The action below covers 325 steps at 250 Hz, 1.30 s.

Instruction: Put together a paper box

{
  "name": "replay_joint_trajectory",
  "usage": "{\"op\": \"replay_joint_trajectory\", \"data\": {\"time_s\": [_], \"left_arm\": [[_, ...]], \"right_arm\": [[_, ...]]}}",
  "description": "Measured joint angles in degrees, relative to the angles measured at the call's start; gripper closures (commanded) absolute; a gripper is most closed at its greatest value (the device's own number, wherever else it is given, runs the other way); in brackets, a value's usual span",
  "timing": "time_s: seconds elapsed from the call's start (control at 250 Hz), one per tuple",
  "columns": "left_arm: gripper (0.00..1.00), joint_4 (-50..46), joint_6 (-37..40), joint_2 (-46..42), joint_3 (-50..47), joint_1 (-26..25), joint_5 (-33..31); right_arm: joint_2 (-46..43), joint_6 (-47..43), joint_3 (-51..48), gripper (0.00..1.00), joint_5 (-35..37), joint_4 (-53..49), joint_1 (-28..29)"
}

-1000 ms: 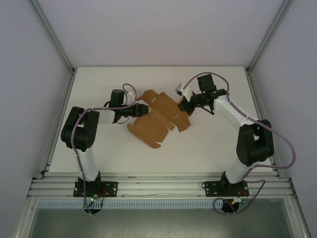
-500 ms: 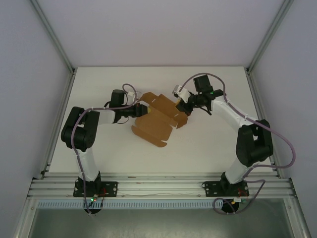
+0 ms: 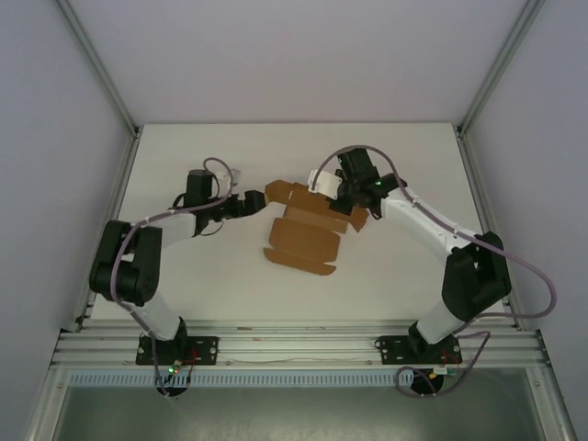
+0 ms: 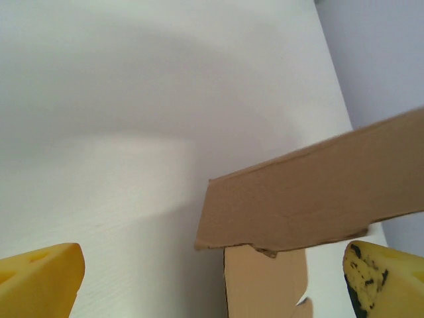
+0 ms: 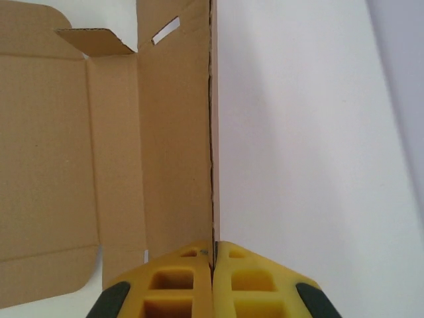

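the white bench [image 3: 184, 276] takes up the middle of the overhead view, with pale walls [image 3: 55, 138] on three sides and aluminium frame posts [image 3: 96, 64] at the corners. the two arms reach in from the near rail and flank the work, each with a looping grey cable [image 3: 528, 276] on it.

the paper box [image 3: 299, 241] lies near the centre of the bench, between the two wrists. it is an unfolded die-cut sheet of plain brown cardboard, with creased panels, side flaps and a small slot cut near one corner [image 5: 165, 30]. its long axis runs roughly from the far side toward the near edge, a little skewed, and the broader flapped end lies farther away. most of it lies flat, but the panel on the far side is raised on edge.

the right tool [image 3: 343, 202] pinches that raised panel. in the right wrist view its yellow fingers [image 5: 179, 271] meet tightly on the thin cardboard edge.

the left tool [image 3: 252, 203] sits just beside the sheet's far-left flap. its yellow fingers [image 4: 40, 281] are spread wide and hold nothing, and a lifted cardboard flap [image 4: 311, 192] crosses just ahead of them.
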Motion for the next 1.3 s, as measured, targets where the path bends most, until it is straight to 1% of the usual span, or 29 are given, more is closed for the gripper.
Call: {"op": "replay_joint_trajectory", "data": {"time_s": [0.088,0.156,0.28,0.372,0.524,0.632,0.728,0.799,0.931,1.115,1.199,1.299], "left_arm": [[0.0,-4.52,1.38,-3.5,0.57,1.07,-5.38],[0.0,-7.3,2.01,-3.78,2.21,1.16,-9.14],[0.0,-10.21,2.29,0.52,7.21,1.18,-13.03],[0.0,-10.4,2.25,5.64,10.82,1.18,-13.42],[0.0,-10.38,2.21,13.62,15.21,1.27,-11.41],[0.01,-10.32,2.23,16.22,16.2,1.22,-9.6],[0.03,-10.23,2.47,17.33,16.79,1.18,-8.24],[0.04,-9.29,3.04,17.55,16.98,1.09,-6.43],[0.09,-5.92,4.39,18.08,16.98,-0.24,-2.14],[0.2,-3.82,6.47,18.29,16.87,-3.34,2.38],[0.23,-2.51,7.65,18.27,16.24,-4.44,3.41],[0.25,-2.4,9.4,18.27,15.32,-5.66,2.86]], "right_arm": [[-0.59,-4.24,-4.22,1.0,5.46,5.42,2.58],[-0.55,-7.65,-7.52,1.0,8.66,9.6,4.26],[-0.42,-12.74,-11.1,1.0,13.29,17.14,5.79],[0.24,-15.5,-12.09,1.0,15.43,22.21,6.12],[3.54,-19.34,-14.19,1.0,19.1,32.0,6.12],[6.4,-21.79,-16.63,1.0,21.11,39.91,6.12],[7.21,-22.95,-17.64,1.0,21.29,42.99,6.12],[7.21,-23.34,-17.62,1.0,21.22,44.24,6.12],[7.21,-23.3,-17.42,1.0,21.11,44.68,6.14],[7.28,-23.28,-17.2,1.0,21.66,44.98,6.23],[7.32,-23.28,-17.2,1.0,21.66,45.11,6.38],[7.32,-23.28,-17.2,1.0,21.64,45.13,6.49]]}}
